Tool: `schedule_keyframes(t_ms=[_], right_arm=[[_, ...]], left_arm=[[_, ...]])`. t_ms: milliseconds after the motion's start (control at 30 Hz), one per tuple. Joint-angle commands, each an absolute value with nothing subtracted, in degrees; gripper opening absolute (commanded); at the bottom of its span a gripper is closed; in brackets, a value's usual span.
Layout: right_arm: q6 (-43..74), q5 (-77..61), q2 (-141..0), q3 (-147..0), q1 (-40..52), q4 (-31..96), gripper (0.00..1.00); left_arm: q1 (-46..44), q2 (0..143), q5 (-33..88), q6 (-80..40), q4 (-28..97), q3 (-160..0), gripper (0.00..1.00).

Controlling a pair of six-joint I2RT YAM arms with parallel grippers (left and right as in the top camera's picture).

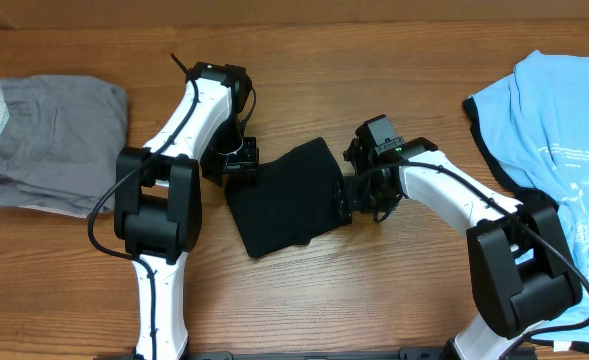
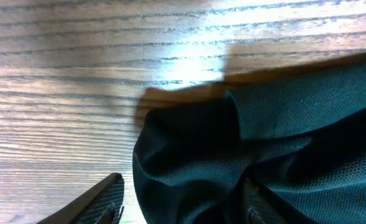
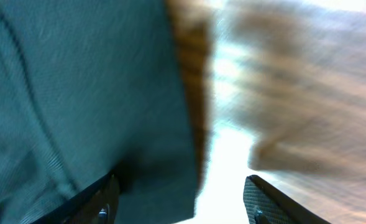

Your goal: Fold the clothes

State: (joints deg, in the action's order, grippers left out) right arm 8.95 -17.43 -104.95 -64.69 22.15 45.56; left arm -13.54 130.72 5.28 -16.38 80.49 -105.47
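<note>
Here, folded grey garments at far left, left gripper part open at the black tee, gripping nothing, tee folded at mid-table, right gripper part open at its right edge, empty, light blue tee far right.

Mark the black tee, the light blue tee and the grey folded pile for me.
black tee [image 1: 289, 195], overhead view, middle of the folded cloth.
light blue tee [image 1: 559, 110], overhead view, upper body of the shirt.
grey folded pile [image 1: 64, 135], overhead view, centre of the top layer.
</note>
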Motion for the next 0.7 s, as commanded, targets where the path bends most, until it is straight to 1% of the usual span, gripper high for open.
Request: schedule_keyframes(t_ms=[0, 100, 200, 233, 267, 300, 433, 633, 667], right_arm=[[8.6, -23.7, -103.7, -64.3, 22.2, 46.9, 0.67], [8.6, -24.3, -103.7, -64.1, 22.2, 47.3, 0.61], [8.6, -24.3, -103.7, -64.1, 22.2, 47.2, 0.44], [8.6, -24.3, -103.7, -64.1, 22.2, 47.1, 0.36], [8.6, -24.3, -103.7, -64.1, 22.2, 47.0, 0.31], [8.6, -24.3, -103.7, -64.1, 22.2, 47.0, 0.22], [8.6, -24.1, -103.7, -64.1, 22.2, 46.8, 0.04], [8.6, -20.9, -103.7, -64.1, 22.1, 46.5, 0.04], [8.6, -20.1, -103.7, -64.1, 22.1, 46.3, 0.13]], left_arm=[[-14.1, 128.5, 4.5, -17.1, 80.1, -105.9, 0.63], [-14.1, 128.5, 4.5, -17.1, 80.1, -105.9, 0.63], [-14.1, 128.5, 4.5, -17.1, 80.2, -105.9, 0.63], [-14.1, 128.5, 4.5, -17.1, 80.2, -105.9, 0.63], [-14.1, 128.5, 4.5, -17.1, 80.2, -105.9, 0.63], [-14.1, 128.5, 4.5, -17.1, 80.2, -105.9, 0.63], [-14.1, 128.5, 4.5, -17.2, 80.3, -105.9, 0.63], [-14.1, 128.5, 4.5, -17.2, 80.4, -105.9, 0.63], [-14.1, 128.5, 4.5, -17.2, 80.3, -105.9, 0.63]])
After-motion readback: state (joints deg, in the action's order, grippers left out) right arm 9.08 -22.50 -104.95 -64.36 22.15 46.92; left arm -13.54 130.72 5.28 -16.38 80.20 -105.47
